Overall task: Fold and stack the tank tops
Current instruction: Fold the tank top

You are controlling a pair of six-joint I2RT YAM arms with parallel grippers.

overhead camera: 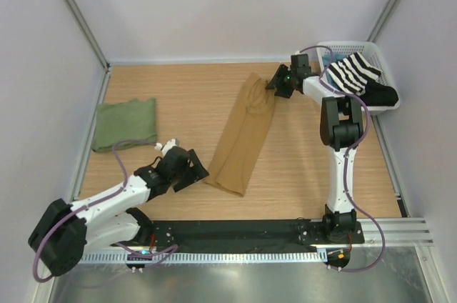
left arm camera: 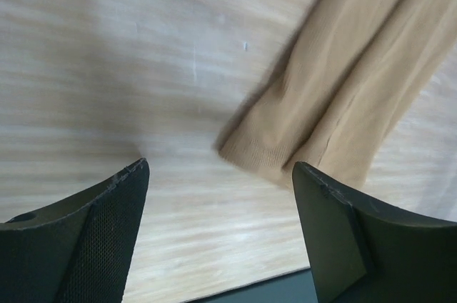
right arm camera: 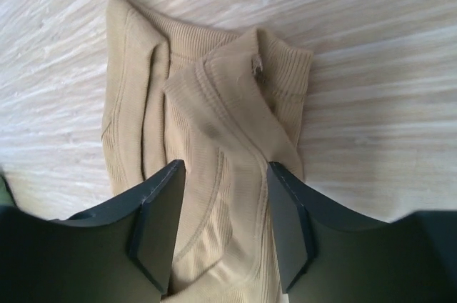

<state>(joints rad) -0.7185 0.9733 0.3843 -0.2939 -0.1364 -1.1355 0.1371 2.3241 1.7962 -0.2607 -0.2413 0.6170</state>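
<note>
The tan-brown tank top (overhead camera: 243, 135) lies on the wooden tabletop (overhead camera: 314, 153) as a long narrow strip, folded along its length, and it stretches between the two end effectors.

The left end effector (overhead camera: 196, 173) is low over the tabletop. Its two fingers stand wide apart and nothing is between them except bare wood, so it grips nothing. In the left wrist view the hem corner of the tan-brown tank top (left arm camera: 343, 81) is just ahead of the fingertips and a little toward the right finger (left arm camera: 335, 239). The cloth lies flat and is not touching either finger.

The right end effector (overhead camera: 278, 83) is at the other end of the strip, over the neck and shoulder straps. In the right wrist view its fingers (right arm camera: 157, 224) are also apart, and the ribbed cloth (right arm camera: 214, 103) passes under and between them. The straps lie rumpled and folded over ahead of the fingertips. The fingers do not pinch the cloth.

The olive green tank top (overhead camera: 126, 123) is folded into a small rectangle, well apart from the left end effector, on its outer side.

Close behind the right end effector stands a white basket (overhead camera: 384, 60). A black-and-white striped garment (overhead camera: 353, 72) and a black garment (overhead camera: 382, 94) lie in it.
</note>
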